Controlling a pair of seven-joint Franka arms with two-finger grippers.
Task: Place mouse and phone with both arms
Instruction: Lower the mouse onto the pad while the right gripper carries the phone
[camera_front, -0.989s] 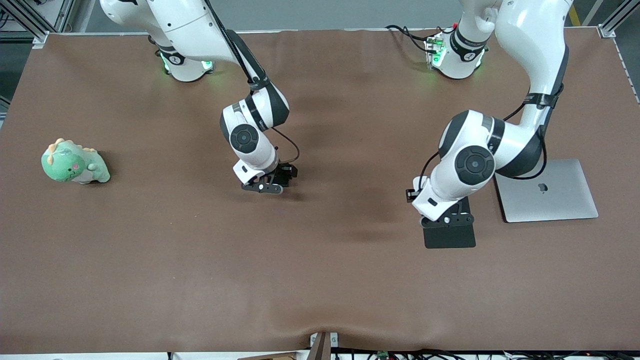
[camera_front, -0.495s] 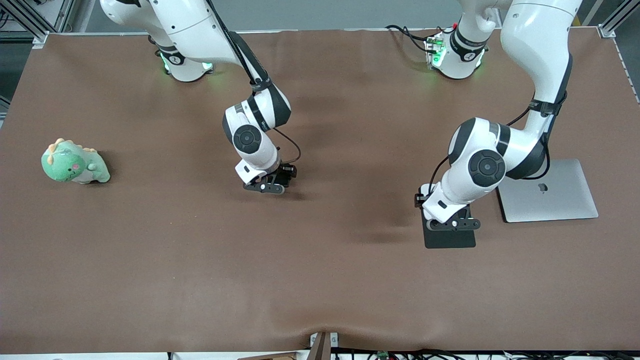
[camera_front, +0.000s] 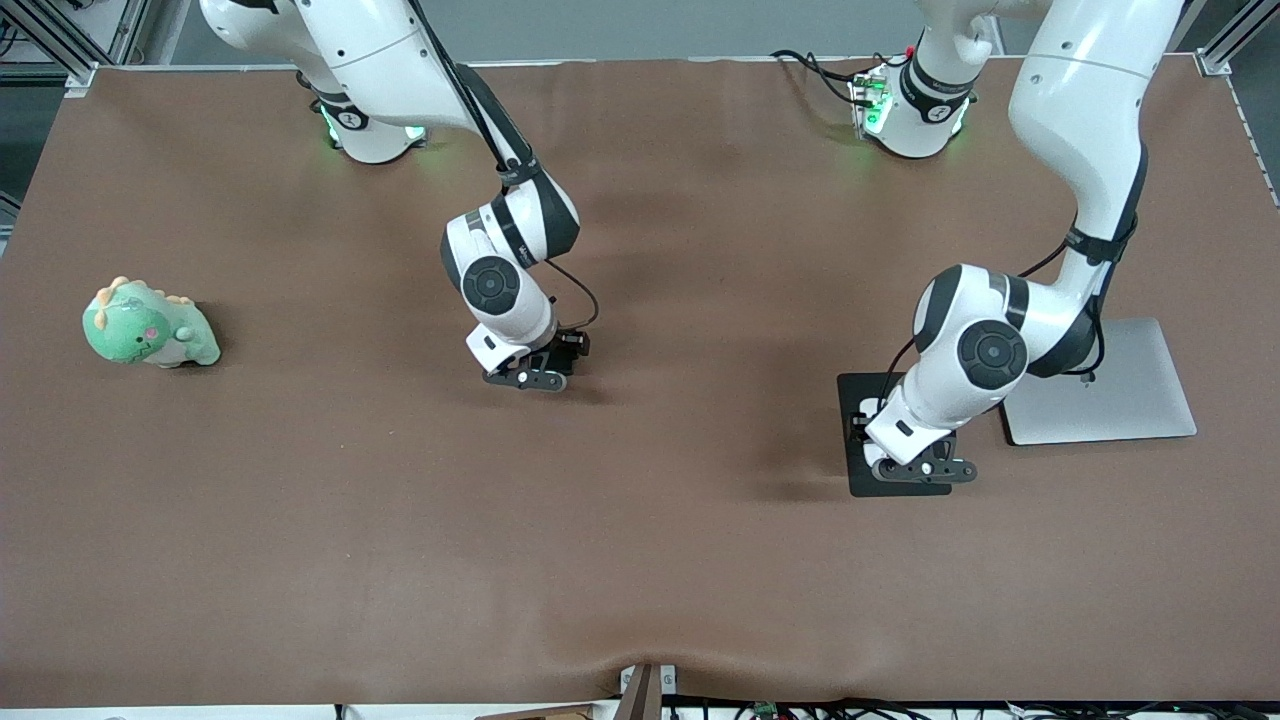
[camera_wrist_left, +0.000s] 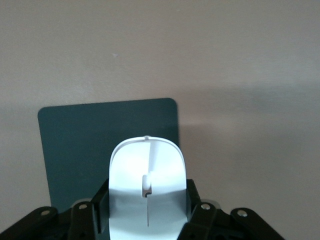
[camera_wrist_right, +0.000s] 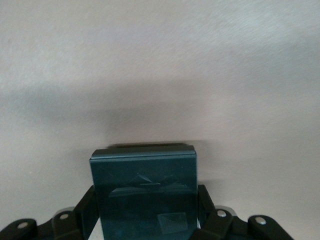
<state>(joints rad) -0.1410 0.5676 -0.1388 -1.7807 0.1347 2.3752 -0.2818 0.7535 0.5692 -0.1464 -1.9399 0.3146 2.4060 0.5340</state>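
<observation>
The left gripper (camera_wrist_left: 148, 220) is clamping its fingers (camera_wrist_left: 100, 207) on the two sides of the mouse (camera_wrist_left: 148, 192), holding the white shell with its grey centre line pointing away from the wrist. In the front view this gripper (camera_front: 915, 470) is hanging over the flat black mouse pad (camera_front: 858, 400), at the pad's edge nearer the front camera; whether the mouse is touching the pad cannot be told. The closed silver laptop (camera_front: 1120, 385) is lying just beside the pad, toward the left arm's end of the table.

The right gripper (camera_wrist_right: 145, 225) is pinching its fingers (camera_wrist_right: 87, 210) on the phone (camera_wrist_right: 144, 192), a black slab with square corners, over bare brown table (camera_front: 640, 560). This gripper (camera_front: 528, 378) is sitting well apart from the mouse pad, toward the right arm's end. A green plush dinosaur (camera_front: 148, 325) is lying much farther from the pad, toward that same end.
</observation>
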